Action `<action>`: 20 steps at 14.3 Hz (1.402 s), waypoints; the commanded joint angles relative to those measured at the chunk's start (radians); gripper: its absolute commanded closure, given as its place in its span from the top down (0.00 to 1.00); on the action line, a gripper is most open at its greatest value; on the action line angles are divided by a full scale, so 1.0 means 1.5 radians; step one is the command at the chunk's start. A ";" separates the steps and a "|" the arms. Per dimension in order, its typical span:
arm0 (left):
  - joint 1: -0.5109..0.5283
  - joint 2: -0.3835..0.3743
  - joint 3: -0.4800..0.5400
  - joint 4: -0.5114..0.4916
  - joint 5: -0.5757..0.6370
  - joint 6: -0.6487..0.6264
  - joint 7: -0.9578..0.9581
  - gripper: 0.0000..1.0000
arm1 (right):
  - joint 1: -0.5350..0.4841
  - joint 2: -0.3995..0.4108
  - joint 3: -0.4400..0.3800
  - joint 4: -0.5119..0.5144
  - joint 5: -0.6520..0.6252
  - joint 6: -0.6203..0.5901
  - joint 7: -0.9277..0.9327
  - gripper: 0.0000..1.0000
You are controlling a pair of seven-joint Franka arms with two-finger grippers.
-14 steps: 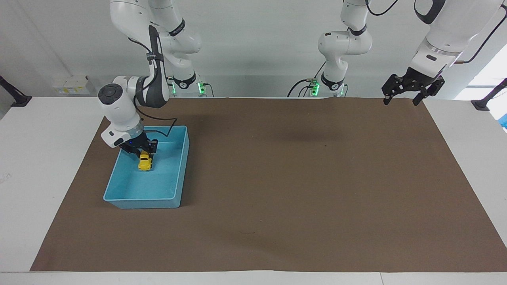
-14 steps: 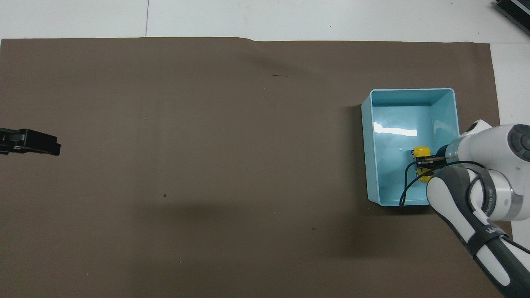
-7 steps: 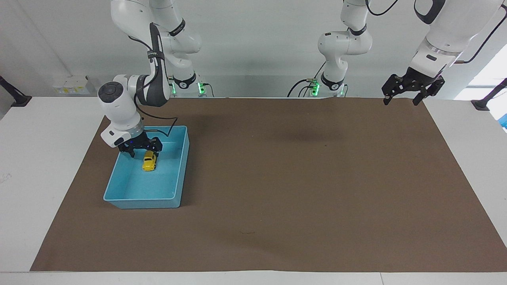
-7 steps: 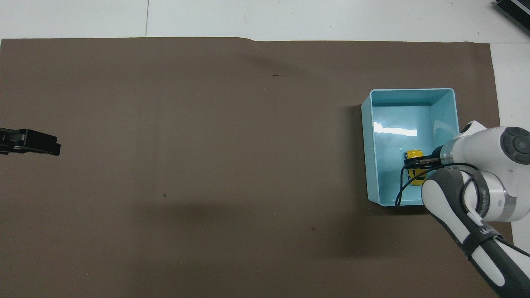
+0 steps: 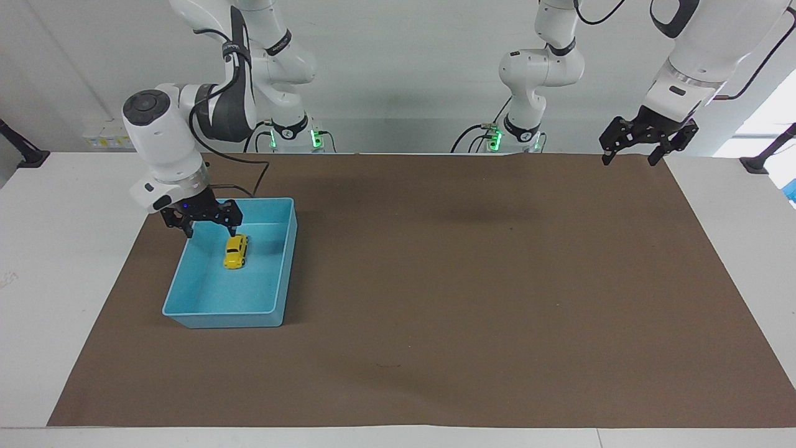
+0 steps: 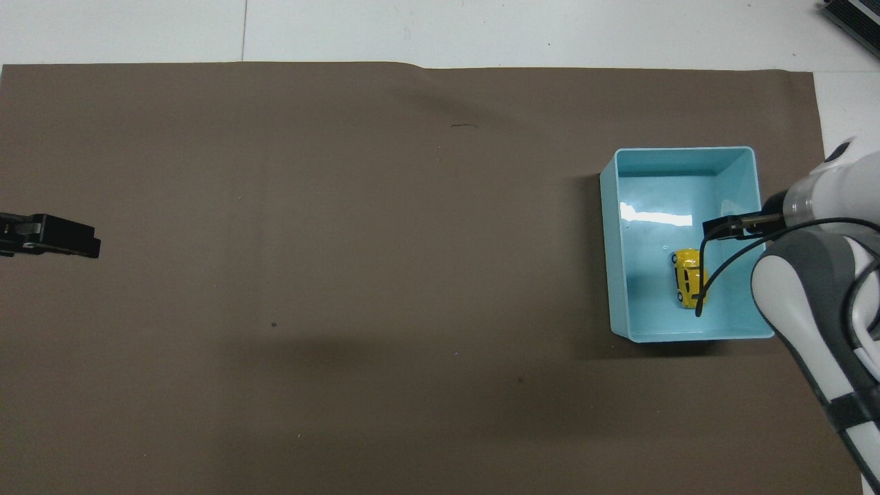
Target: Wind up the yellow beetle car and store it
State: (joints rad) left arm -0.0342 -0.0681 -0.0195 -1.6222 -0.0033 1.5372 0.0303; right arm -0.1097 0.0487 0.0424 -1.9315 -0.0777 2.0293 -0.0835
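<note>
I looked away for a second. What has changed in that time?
The right gripper let go of the yellow beetle car, opened and lifted above the blue bin. The car now lies free in the bin. The left gripper stayed open, waiting at its end of the table.

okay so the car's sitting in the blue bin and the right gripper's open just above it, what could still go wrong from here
1. The car lies loose on its wheels on the bin's smooth floor; if it is wound, it may roll into a wall.
2. The right gripper hangs open about midway along the bin, toward its outer long side, close to the rim; a careless sideways move might clip the wall and shift the bin.
3. The arm's dangling cable crosses over the car and could snag it.
</note>
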 commanded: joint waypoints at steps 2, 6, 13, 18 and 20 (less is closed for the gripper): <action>0.007 -0.001 -0.004 0.009 0.006 -0.013 0.007 1.00 | 0.000 0.000 0.002 0.103 -0.006 -0.126 0.016 1.00; 0.007 -0.001 -0.004 0.009 0.006 -0.013 0.007 1.00 | 0.000 -0.001 0.005 0.204 0.011 -0.277 0.018 1.00; 0.007 -0.001 -0.004 0.009 0.006 -0.013 0.007 1.00 | -0.002 -0.010 0.006 0.290 0.033 -0.390 0.023 1.00; 0.007 -0.001 -0.004 0.009 0.006 -0.013 0.007 1.00 | -0.001 -0.017 0.006 0.282 0.032 -0.386 0.020 1.00; 0.007 -0.001 -0.004 0.009 0.006 -0.013 0.007 1.00 | -0.003 -0.016 0.006 0.282 0.032 -0.386 0.020 1.00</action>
State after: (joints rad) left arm -0.0342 -0.0681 -0.0195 -1.6222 -0.0033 1.5372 0.0303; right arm -0.1068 0.0322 0.0466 -1.5088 -0.0481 1.4571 -0.0678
